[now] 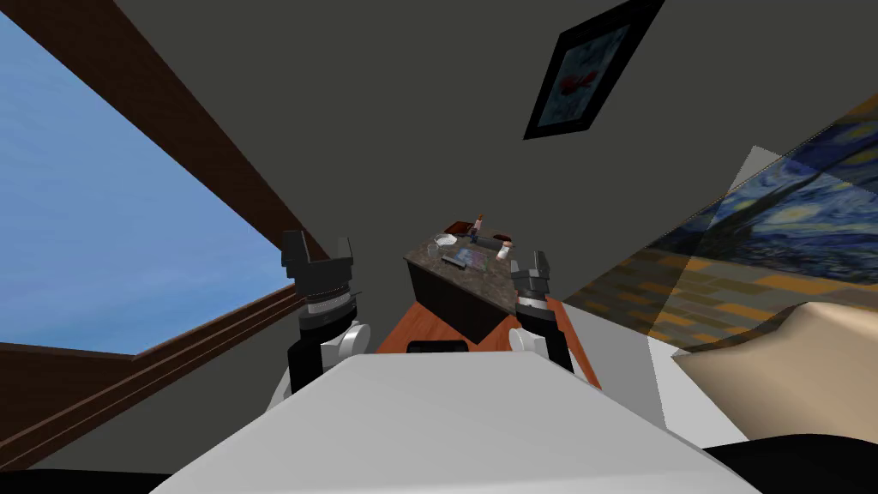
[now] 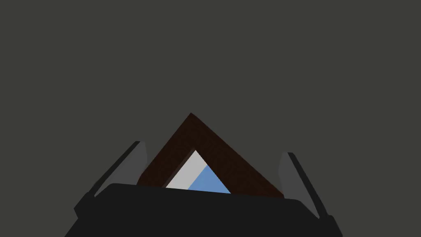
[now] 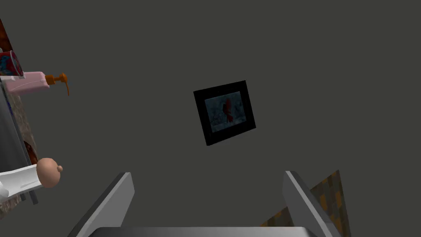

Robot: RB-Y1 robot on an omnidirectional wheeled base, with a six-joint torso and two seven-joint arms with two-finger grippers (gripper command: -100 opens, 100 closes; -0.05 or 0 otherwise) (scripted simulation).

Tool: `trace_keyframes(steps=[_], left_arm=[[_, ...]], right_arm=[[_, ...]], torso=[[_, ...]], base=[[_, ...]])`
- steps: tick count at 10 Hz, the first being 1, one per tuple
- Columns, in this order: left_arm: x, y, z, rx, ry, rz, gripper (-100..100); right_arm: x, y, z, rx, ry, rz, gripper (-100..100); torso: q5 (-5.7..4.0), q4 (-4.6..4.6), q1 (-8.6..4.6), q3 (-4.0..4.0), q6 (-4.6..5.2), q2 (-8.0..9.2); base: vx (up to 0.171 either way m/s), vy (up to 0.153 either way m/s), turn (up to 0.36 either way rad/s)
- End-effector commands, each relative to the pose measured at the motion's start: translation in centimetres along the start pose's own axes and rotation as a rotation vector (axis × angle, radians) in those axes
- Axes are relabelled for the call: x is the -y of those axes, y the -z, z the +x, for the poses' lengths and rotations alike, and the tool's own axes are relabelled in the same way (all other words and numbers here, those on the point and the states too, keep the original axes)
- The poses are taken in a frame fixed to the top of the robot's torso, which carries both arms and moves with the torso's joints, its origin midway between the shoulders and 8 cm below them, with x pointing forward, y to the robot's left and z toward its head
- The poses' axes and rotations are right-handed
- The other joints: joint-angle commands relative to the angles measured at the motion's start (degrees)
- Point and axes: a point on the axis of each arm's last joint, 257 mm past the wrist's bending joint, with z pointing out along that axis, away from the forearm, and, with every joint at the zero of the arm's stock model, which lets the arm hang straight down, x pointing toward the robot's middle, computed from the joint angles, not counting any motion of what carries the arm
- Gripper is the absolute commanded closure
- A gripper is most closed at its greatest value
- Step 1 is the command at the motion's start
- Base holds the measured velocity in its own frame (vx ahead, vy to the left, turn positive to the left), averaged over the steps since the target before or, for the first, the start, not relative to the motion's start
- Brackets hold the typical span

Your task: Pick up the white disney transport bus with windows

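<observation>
The bus (image 1: 467,256) is, I think, the pale long thing in the middle of the counter (image 1: 454,302) straight ahead, but it is too small to be sure. The right pincer (image 1: 529,264) is just beside the counter's end, fingers wide apart, holding nothing. The left pincer (image 1: 319,244) is well apart from it, by the window (image 1: 103,214), also wide and empty. So the right arm is nearer.
</observation>
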Motion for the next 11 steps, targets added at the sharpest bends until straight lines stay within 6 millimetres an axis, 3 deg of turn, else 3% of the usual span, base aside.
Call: trace_keyframes(steps=[1, 7, 11], left_arm=[[0.0, 0.0, 0.0, 0.000, 0.000, 0.000, 0], [0.0, 0.0, 0.0, 0.000, 0.000, 0.000, 0], [0.0, 0.0, 0.0, 0.000, 0.000, 0.000, 0]], right_arm=[[0.4, 0.5, -0.9, -0.012, 0.032, 0.028, -100], [2.5, 3.4, -4.4, -0.035, 0.135, 0.164, -100], [4.7, 6.9, -7.5, -0.078, 0.236, 0.324, -100]], torso=[[0.00, 0.00, 0.00, 0.00, 0.00, 0.00], [-0.10, 0.16, -0.41, 0.41, -0.02, 0.70], [-0.08, 0.15, -0.36, 0.39, -0.02, 0.66]], base=[[-0.070, -0.032, 0.173], [-0.160, -0.083, 0.197], [-0.157, -0.058, 0.318]])
